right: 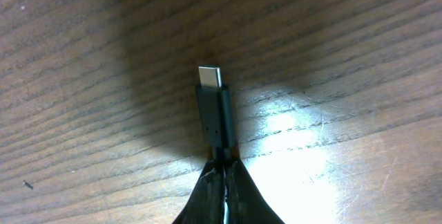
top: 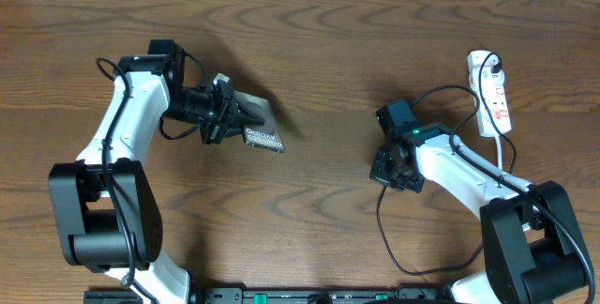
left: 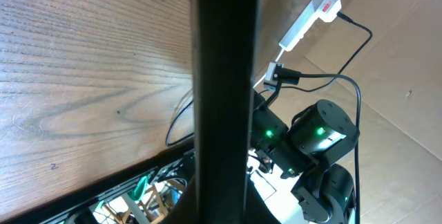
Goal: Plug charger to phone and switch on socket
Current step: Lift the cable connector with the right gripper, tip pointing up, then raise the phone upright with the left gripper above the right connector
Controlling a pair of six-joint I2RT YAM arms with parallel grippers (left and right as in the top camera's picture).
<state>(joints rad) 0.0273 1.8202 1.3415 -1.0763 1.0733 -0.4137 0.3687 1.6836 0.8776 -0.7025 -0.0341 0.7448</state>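
The charger (right: 213, 106) shows its black connector with a bare metal tip sticking out ahead of the right claw (right: 222, 167). That claw's jaws are pressed together on the cable just behind the connector. The tip hangs over bare worktop (right: 83, 58); I cannot tell whether it touches. From overhead, this claw sits right of centre, with the thin black cable looping back past the arm. The phone (top: 262, 128) is left of centre, well apart from the connector. It is tilted, "Galaxy" lettering facing up, with one end pinched in the tightly closed left claw (top: 236, 116). The socket (top: 493, 93) is a white strip lying flat near the far right edge, with a black plug (top: 491, 61) in its far end and a white cord trailing toward the arm bases. Its switch is too small to read.
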